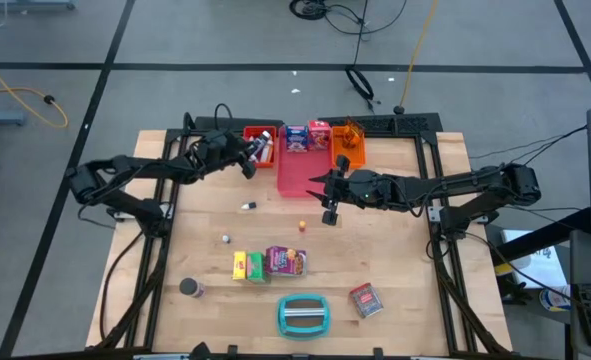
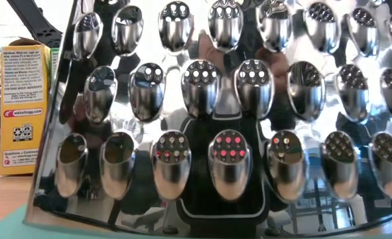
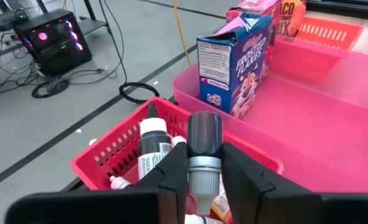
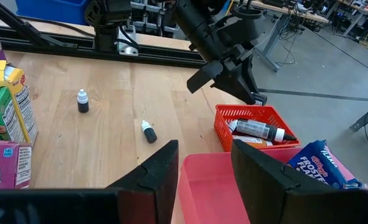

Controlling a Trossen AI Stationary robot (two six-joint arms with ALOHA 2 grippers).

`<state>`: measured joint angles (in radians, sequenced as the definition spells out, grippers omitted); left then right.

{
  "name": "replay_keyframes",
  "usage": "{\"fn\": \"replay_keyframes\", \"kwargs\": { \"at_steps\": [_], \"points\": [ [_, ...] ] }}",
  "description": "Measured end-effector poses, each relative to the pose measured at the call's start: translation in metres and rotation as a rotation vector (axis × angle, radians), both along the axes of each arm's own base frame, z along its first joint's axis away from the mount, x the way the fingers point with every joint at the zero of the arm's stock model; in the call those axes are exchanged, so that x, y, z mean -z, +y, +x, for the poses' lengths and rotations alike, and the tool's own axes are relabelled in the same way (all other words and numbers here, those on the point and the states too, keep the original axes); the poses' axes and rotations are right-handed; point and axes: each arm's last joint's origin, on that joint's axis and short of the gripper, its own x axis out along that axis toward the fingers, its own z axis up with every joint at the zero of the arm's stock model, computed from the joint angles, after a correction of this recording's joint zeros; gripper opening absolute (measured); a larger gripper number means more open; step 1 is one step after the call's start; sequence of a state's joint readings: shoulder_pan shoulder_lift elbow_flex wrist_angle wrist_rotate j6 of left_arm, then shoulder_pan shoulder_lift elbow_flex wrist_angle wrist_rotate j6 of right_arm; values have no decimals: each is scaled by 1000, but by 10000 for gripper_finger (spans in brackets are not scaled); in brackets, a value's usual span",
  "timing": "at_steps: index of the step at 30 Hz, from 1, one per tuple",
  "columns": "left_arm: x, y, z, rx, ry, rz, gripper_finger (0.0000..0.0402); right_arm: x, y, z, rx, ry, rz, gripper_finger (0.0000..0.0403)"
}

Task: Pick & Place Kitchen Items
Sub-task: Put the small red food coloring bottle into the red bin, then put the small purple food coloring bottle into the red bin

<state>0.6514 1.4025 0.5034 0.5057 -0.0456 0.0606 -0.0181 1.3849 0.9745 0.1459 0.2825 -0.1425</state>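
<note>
**Bottle upside down over the red tray**

The small grey-capped bottle hangs upside down between the left gripper (image 3: 203, 180) fingers — pinched at its neck, long axis vertical — directly above the red tray (image 3: 118, 146) at the table's far left, bottles below. The right gripper (image 4: 203, 168), fingers spread and empty, hovers over the pink tray (image 4: 215, 186) — farther off.

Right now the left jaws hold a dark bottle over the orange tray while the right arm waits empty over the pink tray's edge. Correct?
Not quite: the left gripper holds the dark bottle over the red basket, not the orange tray, as the left wrist view shows. The right gripper does wait empty at the pink tray.
</note>
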Motion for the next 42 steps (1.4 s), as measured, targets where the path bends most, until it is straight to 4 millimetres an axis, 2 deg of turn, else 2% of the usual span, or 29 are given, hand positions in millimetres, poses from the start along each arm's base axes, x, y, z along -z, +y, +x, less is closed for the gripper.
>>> {"fn": "replay_keyframes", "kwargs": {
  "at_steps": [11, 16, 21, 30, 38, 42],
  "points": [
    [0, 0, 0, -22, -9, -8, 167, 0, 0, 0, 0, 0, 0, 139],
    [0, -1, 0, -17, -18, -30, 183, 0, 0, 0, 0, 0, 0, 139],
    [3, -10, 2, 91, 8, -91, 184, 0, 0, 0, 0, 0, 0, 139],
    [1, -48, -7, 295, 147, -290, 184, 0, 0, 0, -1, 1, -1, 139],
    [-16, -92, -21, 440, 218, -305, 184, 0, 0, 0, 0, 1, -1, 139],
    [-18, -113, -30, 529, 207, -287, 184, 0, 0, 0, 0, 1, 0, 139]
  ]
}}
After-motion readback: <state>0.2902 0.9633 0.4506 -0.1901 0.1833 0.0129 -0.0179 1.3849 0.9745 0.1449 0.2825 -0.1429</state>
